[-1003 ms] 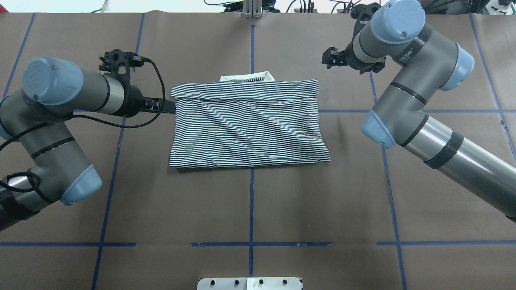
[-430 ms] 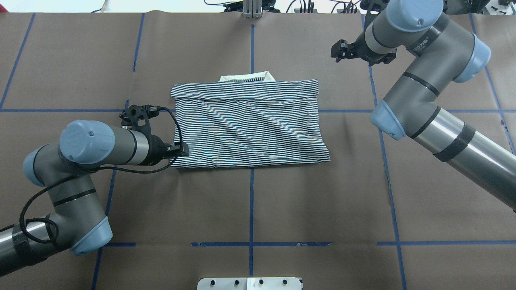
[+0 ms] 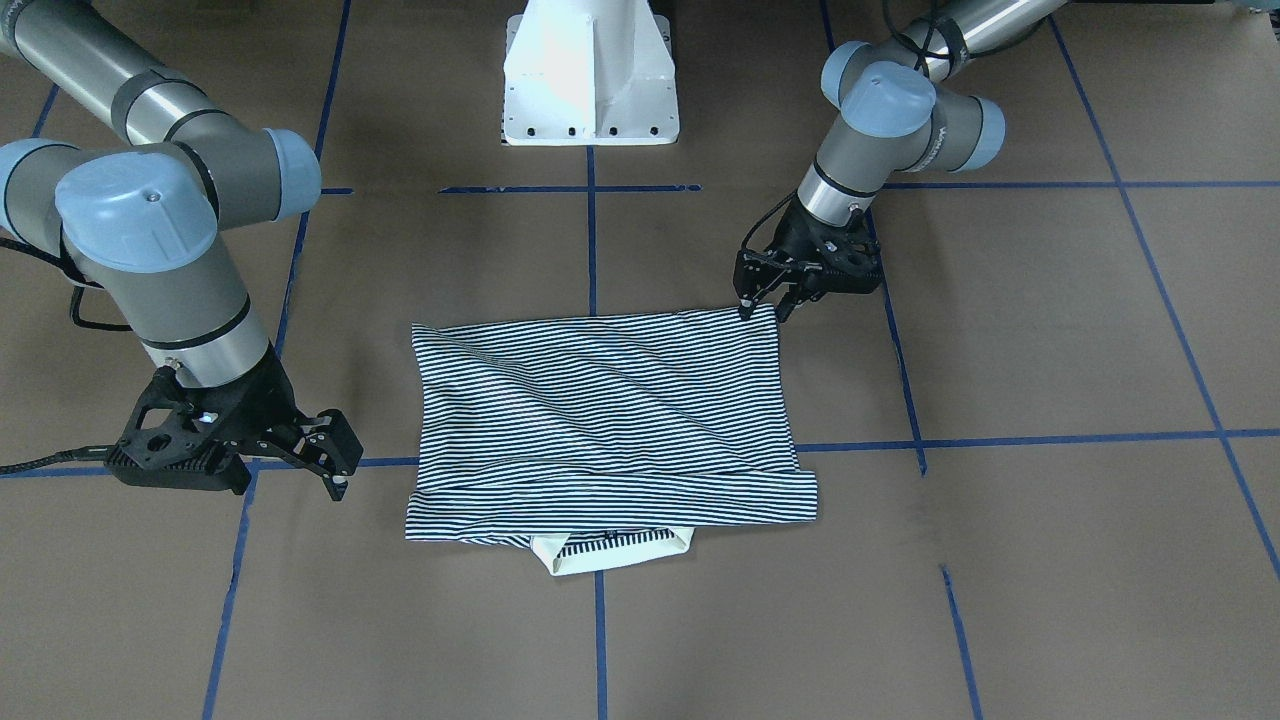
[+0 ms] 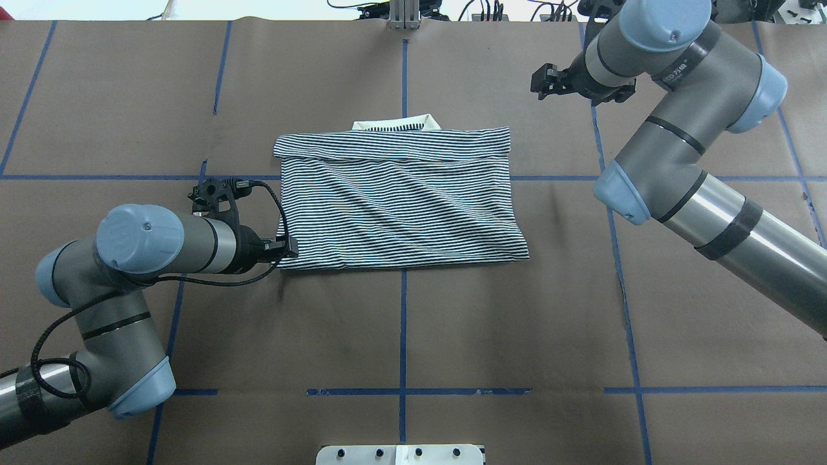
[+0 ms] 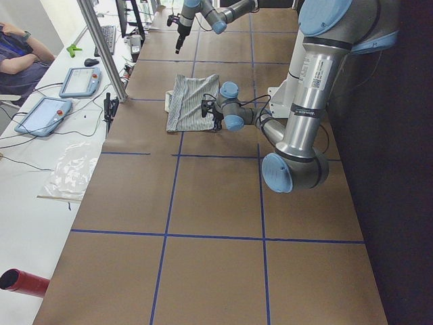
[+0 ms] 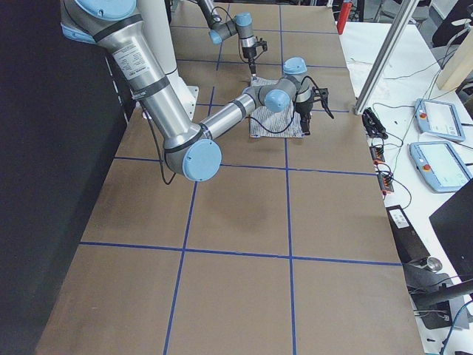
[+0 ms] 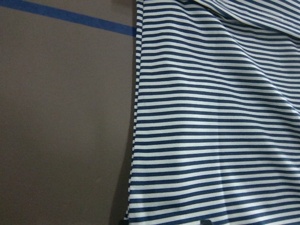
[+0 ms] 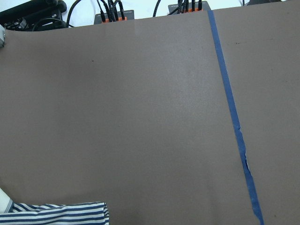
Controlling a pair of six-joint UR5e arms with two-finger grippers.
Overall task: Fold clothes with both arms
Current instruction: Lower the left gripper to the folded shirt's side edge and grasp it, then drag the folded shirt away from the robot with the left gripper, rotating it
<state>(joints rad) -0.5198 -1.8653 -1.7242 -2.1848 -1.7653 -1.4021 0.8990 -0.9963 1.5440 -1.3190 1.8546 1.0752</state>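
Two pincers of mine are in view, and both stand with the jaws apart. My left pincer [image 3: 763, 308] is at the near left corner of the navy-and-white striped polo shirt [image 4: 400, 206]. Whether its tips touch the cloth I cannot tell: from overhead the wrist and a black cable cover that spot. My left wrist camera shows only stripes, the shirt's edge and brown tabletop [image 4: 452, 323] crossed by blue tape, with just a dark sliver at the bottom border.

My right pincer [image 3: 345, 470] hangs gripping nothing, beyond the shirt's far right corner and apart from it. Its wrist camera catches a cut-off scrap of stripes in the lower left corner, and a blue tape line [image 8: 229, 103] far to the right.

The shirt lies folded into a rectangle at the tabletop's middle. Its top layer covers everything beneath, apart from the cream collar [image 4: 397, 123] poking out at the far edge.
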